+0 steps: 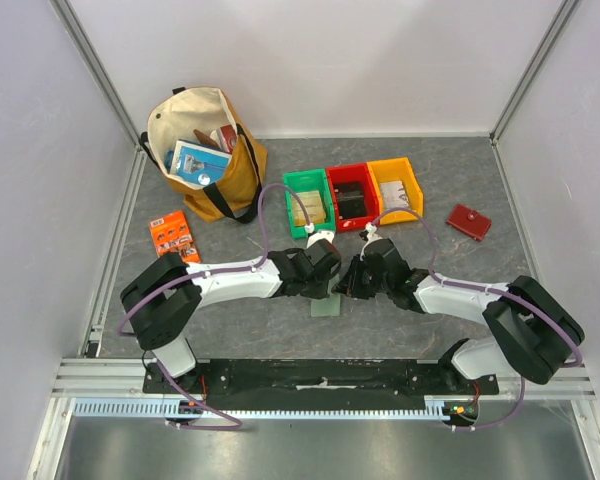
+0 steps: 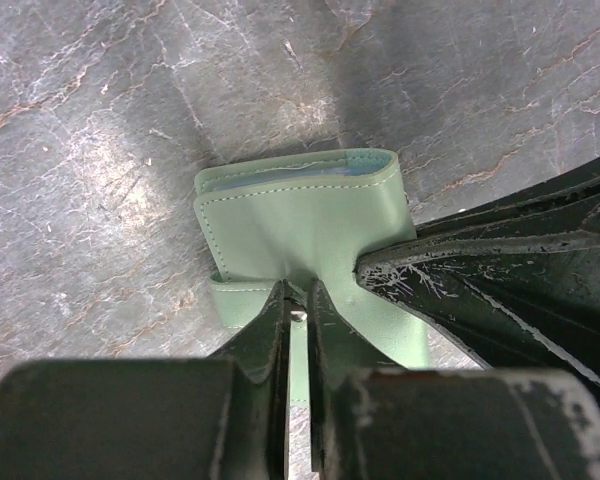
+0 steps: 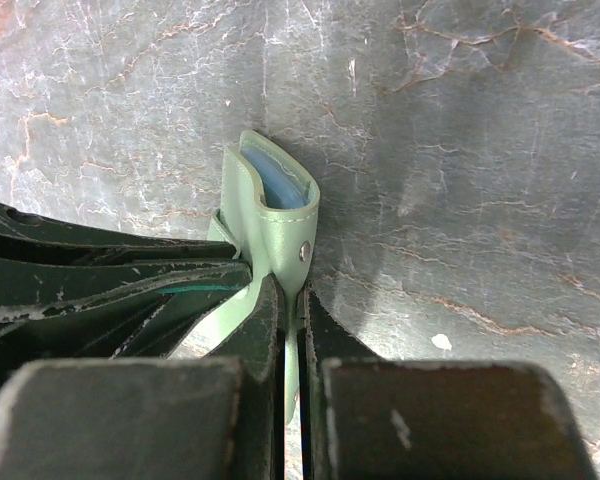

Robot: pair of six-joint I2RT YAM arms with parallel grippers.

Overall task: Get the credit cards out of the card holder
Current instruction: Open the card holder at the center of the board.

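Observation:
The pale sage-green card holder (image 1: 325, 305) lies near the table's front middle, between both arms. In the left wrist view the card holder (image 2: 300, 220) shows its flap and a blue-green pocket edge; my left gripper (image 2: 297, 300) is shut on its green flap. In the right wrist view the card holder (image 3: 270, 215) stands on edge with a blue pocket lining and a snap stud; my right gripper (image 3: 290, 300) is shut on its other flap. In the top view the left gripper (image 1: 325, 278) and right gripper (image 1: 352, 283) meet over it. No card shows outside the holder.
A yellow tote bag (image 1: 205, 150) with items stands at the back left. Green (image 1: 308, 200), red (image 1: 352, 195) and yellow (image 1: 396, 188) bins sit behind the grippers. An orange packet (image 1: 174, 238) lies left; a small red wallet (image 1: 469, 221) lies right.

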